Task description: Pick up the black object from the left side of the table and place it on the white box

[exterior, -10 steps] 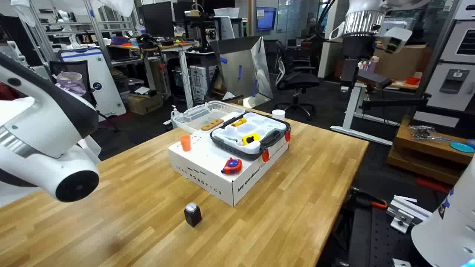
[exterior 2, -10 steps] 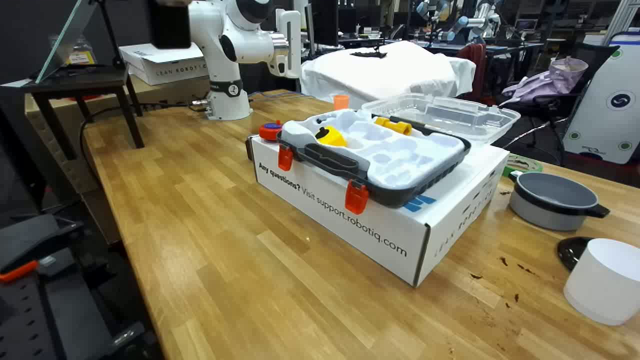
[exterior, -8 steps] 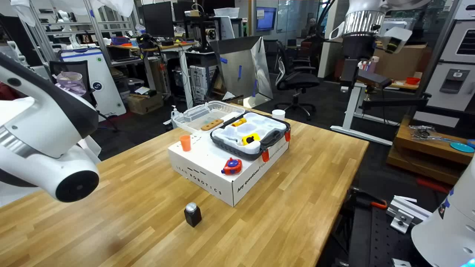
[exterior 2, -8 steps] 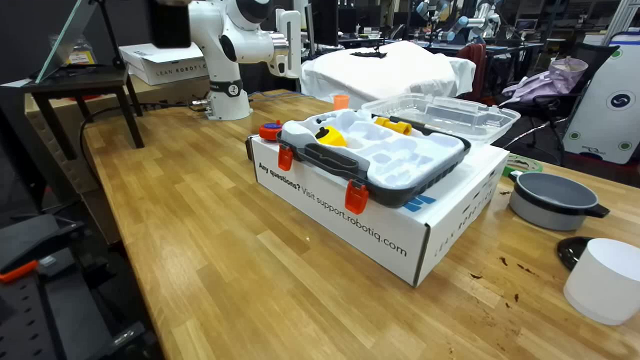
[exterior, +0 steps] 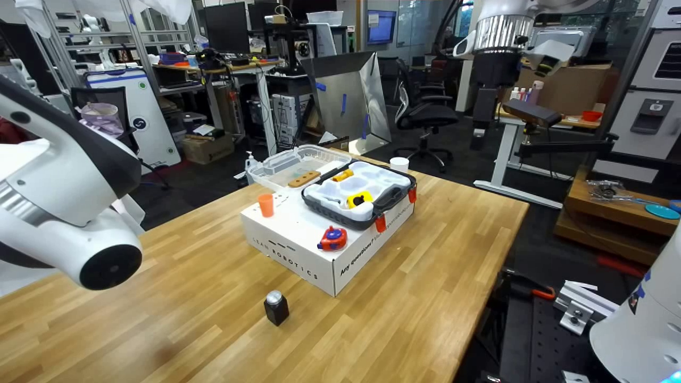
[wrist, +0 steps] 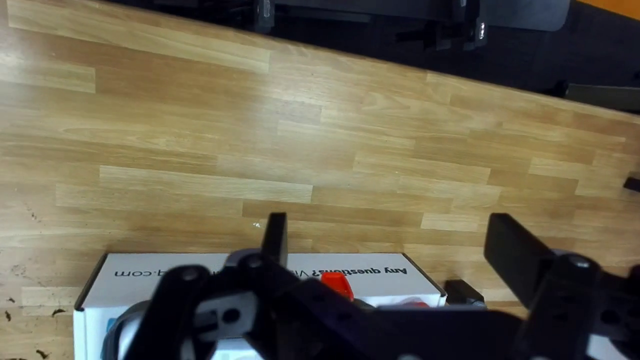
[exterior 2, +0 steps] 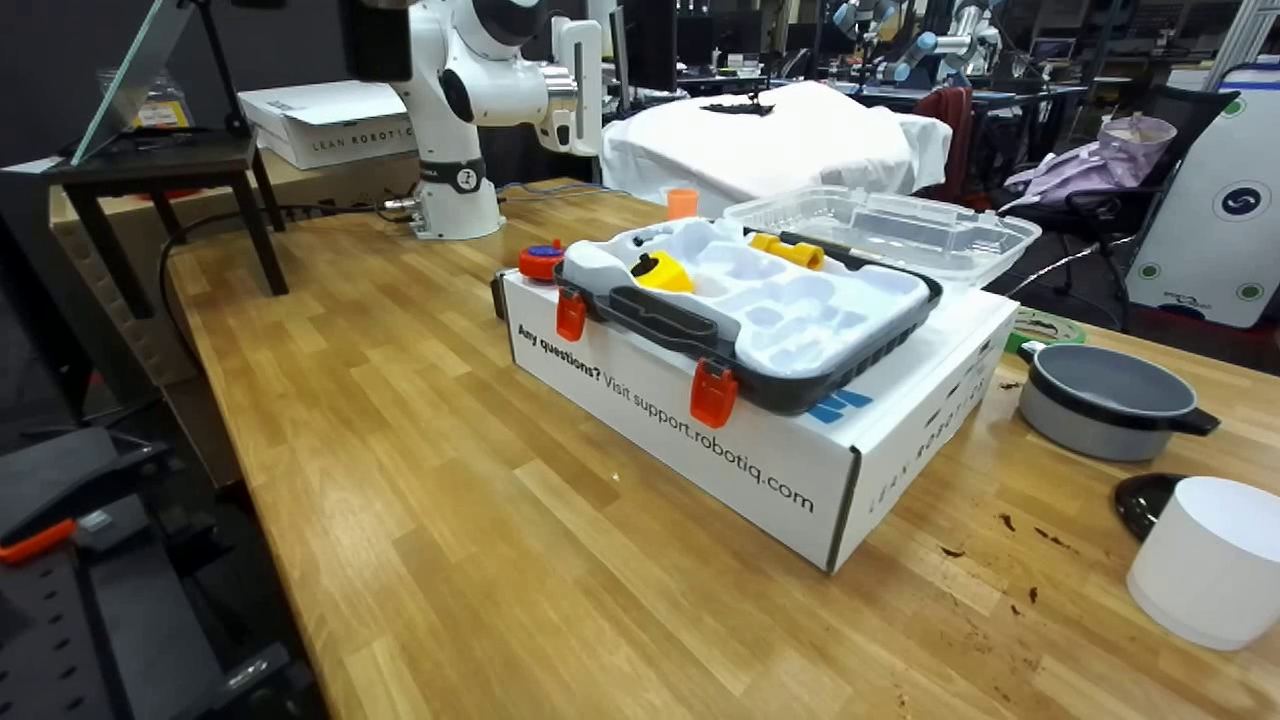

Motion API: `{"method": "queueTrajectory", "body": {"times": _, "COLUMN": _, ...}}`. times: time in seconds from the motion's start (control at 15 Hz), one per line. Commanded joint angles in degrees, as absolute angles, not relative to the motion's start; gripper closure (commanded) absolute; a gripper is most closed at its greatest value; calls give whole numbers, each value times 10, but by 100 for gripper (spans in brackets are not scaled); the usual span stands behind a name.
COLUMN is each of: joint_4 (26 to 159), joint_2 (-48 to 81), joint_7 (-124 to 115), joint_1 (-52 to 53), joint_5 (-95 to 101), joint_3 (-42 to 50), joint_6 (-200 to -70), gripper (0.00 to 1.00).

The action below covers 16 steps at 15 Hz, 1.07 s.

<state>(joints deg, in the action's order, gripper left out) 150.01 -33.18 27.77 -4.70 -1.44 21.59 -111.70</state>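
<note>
Two fingers (wrist: 515, 255) define the jaws of the gripper (wrist: 387, 235): spread wide, nothing held between them. Working height: well above the table (exterior: 441, 223), as seen in an exterior view.

Target position: the black object (exterior: 276, 309) stands on the table, below the jaws and off to one side. In the wrist view it lies toward the finger on the right of that view, and closer to the gripper's body than the line joining the fingertips. Its long axis is upright, with a pale, shiny top. It stands near a corner of the white box (exterior: 290, 254), with bare wood between.

Controlling relation: the line joining the fingertips runs roughly parallel to the long printed side of the white box. From where I stand, I judge that at this wrist angle the finger nearer the white box must enter that gap.

Next move, by judgement: shift the jaws sideways to the black object, align, then lower. Pick-up has not yet begun.

Caution: lowering too soon could strike the white box or the red item (exterior: 333, 239) on top of it. A one-sided touch may tip the narrow body.
</note>
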Motion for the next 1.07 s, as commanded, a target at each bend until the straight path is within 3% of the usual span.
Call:
{"method": "queueTrajectory", "body": {"times": 0.0, "joint_4": 1499, "joint_2": -294, "joint_7": 244, "joint_1": -40, "joint_5": -32, "joint_3": 174, "joint_6": -1184, "gripper": 0}}
{"method": "queueTrajectory", "body": {"times": 0.2, "joint_4": 1503, "joint_2": -273, "joint_7": 205, "joint_1": -21, "joint_5": -54, "joint_3": 137, "joint_6": -1239, "gripper": 0}}
{"method": "queueTrajectory", "body": {"times": 1.0, "joint_4": 1490, "joint_2": -250, "joint_7": 191, "joint_1": -7, "joint_5": -45, "joint_3": 101, "joint_6": -1252, "gripper": 0}}
